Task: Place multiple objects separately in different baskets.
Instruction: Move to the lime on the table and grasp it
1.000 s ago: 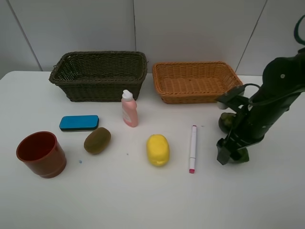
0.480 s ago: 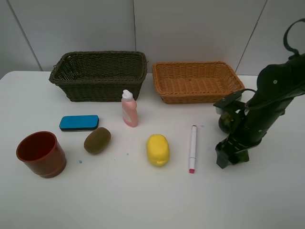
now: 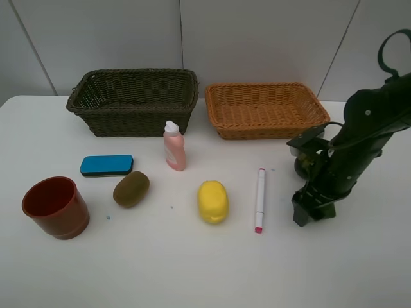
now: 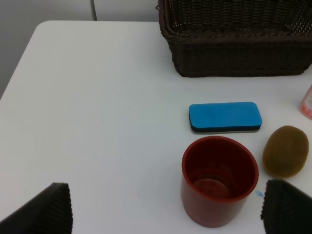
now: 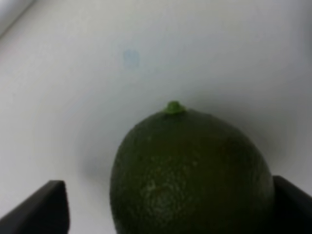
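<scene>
The step in hand is the grasp of the lime; all 8 objects are on the table and both baskets hold nothing.

Seen from the high camera, the cup is the farthest to the left of the pen. Then come the eraser, the kiwi, the bottle and the lemon, which is just left of the pen. The green basket is behind the pen and to its left; the orange basket is straight behind the pen. The left gripper hovers near the cup with its jaws spread wide and holds nothing.

Right of the pen, the right gripper is low over the table. Its jaws are spread with 1 on each side of the lime; one side shows a clear gap, so I judge the lime is not pinched yet. The mangosteen lies right of the pen and a little behind the gripper.

The next move calls for the jaws to close evenly, because a round fruit can roll away, and then for a lift towards a basket.

Compared with 1 second ago, the right arm has come lower and the lime, then partly visible under it, is now almost hidden in the high view. The other things have not moved.
</scene>
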Available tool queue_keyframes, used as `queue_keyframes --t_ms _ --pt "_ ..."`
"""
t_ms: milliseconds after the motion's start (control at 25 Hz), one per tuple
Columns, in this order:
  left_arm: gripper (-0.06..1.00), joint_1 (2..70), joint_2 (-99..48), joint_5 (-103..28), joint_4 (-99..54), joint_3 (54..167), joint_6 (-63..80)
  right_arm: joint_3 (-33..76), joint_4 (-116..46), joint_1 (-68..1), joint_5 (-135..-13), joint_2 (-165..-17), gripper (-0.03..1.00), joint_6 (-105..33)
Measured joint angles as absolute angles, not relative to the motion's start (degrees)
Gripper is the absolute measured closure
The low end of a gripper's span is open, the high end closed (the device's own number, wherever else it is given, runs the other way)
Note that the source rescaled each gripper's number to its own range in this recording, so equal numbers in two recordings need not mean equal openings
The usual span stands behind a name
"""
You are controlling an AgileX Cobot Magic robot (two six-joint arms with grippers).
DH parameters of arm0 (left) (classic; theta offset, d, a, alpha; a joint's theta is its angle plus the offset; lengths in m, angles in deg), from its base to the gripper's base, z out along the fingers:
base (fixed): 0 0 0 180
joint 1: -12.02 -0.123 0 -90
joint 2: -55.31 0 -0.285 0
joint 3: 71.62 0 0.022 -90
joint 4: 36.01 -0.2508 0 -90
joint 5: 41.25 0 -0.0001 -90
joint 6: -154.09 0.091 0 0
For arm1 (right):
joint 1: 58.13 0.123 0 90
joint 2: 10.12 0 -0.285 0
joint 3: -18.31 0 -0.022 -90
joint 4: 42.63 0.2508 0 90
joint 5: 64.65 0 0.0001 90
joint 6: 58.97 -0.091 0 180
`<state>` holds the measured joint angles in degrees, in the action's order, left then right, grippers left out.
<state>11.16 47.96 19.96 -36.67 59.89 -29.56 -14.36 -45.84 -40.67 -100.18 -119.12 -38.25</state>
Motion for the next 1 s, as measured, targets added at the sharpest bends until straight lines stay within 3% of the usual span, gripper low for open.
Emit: queue_keyframes --t_ms 80,1000 --pt "-0.05 11.16 47.96 19.96 -36.67 59.89 -29.56 -14.36 -45.84 -40.67 -100.12 -119.12 0.41 -38.36" --pt "-0.05 11.16 47.96 19.96 -36.67 59.89 -29.56 -14.36 -45.84 -40.67 -100.08 -119.12 0.40 -38.47"
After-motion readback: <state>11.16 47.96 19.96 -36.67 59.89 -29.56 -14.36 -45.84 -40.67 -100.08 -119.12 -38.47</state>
